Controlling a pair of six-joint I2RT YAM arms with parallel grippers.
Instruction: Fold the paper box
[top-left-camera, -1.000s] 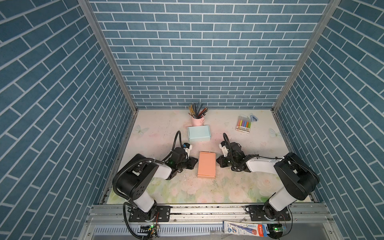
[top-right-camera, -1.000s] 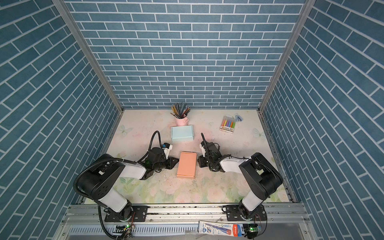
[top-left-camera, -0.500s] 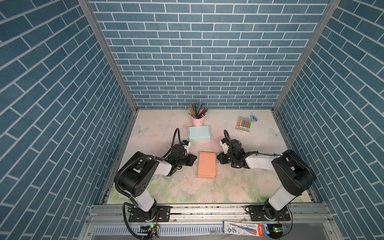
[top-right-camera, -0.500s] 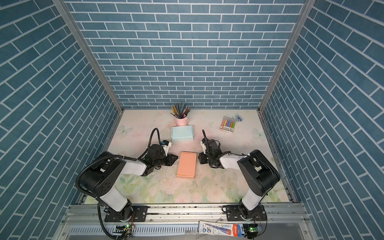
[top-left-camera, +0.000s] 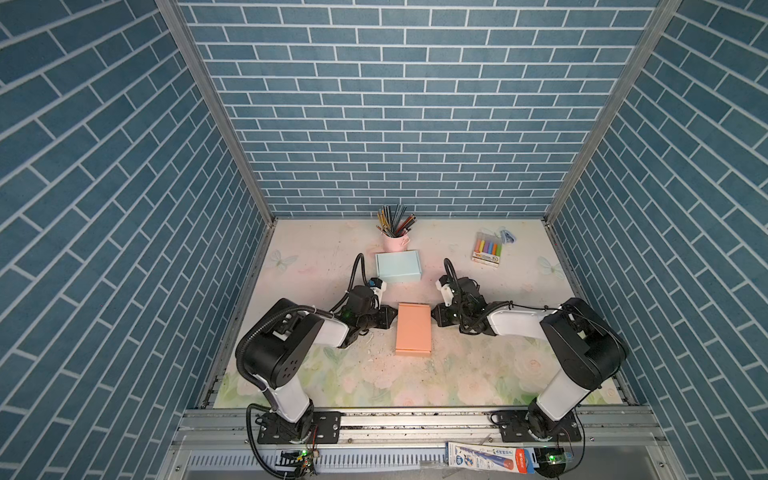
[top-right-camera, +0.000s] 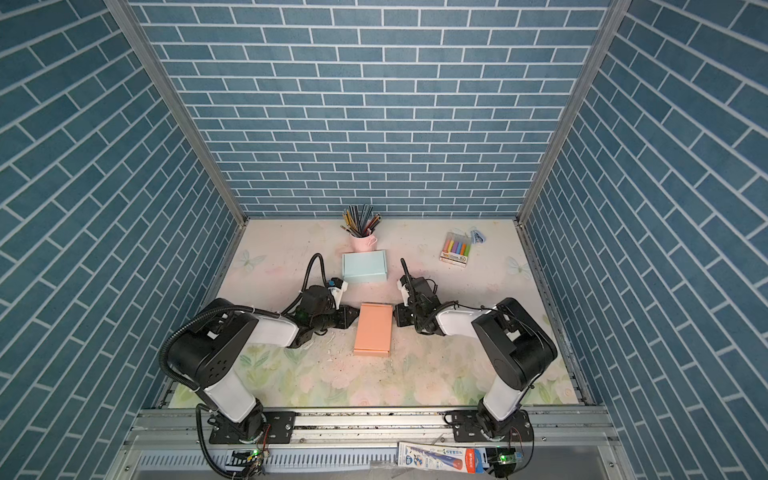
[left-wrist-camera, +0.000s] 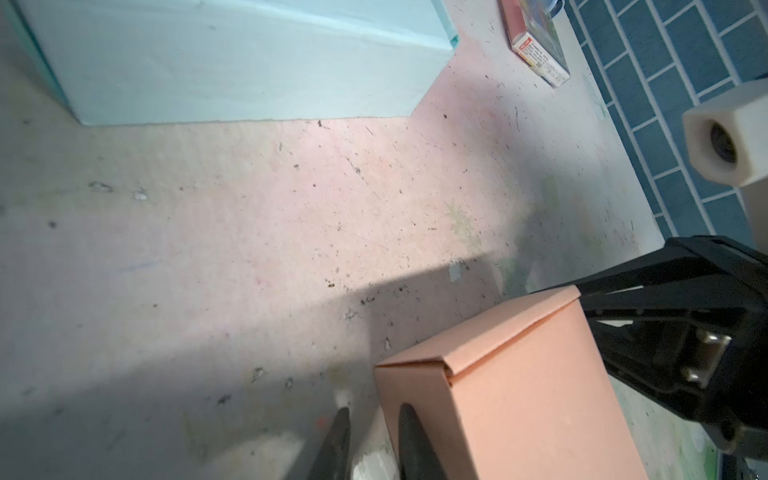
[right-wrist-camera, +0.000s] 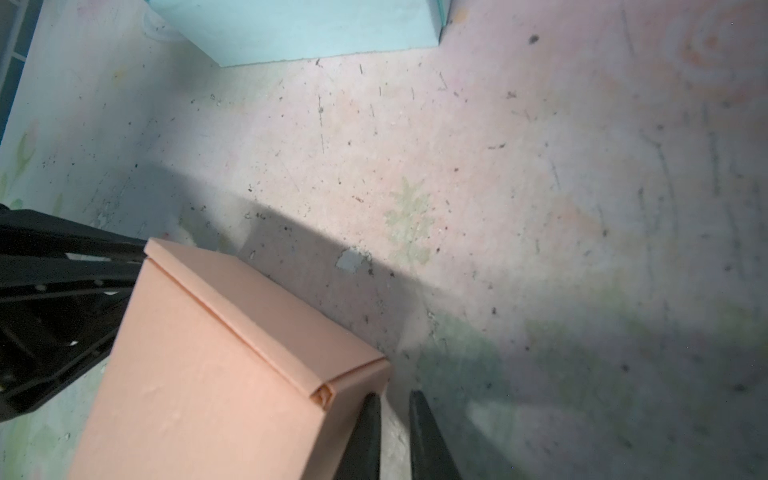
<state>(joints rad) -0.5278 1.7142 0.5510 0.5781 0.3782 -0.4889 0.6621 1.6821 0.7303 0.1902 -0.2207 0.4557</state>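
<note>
Blue brick walls (top-left-camera: 399, 124) enclose a floral-printed counter (top-left-camera: 457, 374). The closed salmon-pink paper box (top-left-camera: 412, 328) lies flat between the two hands, with its lid down. The left hand (left-wrist-camera: 374, 409) and the right hand (right-wrist-camera: 395, 394) each sit just beside a long side wall, and a box corner lies just ahead of each hand's fingertips. Both hands are nearly clenched, with a narrow gap between the fingers, and grasp nothing. Folding appears to be almost complete. To seat the walls, press equally from both sides and low on the wall. Uneven force will likely skew or dent the thin card.
</note>
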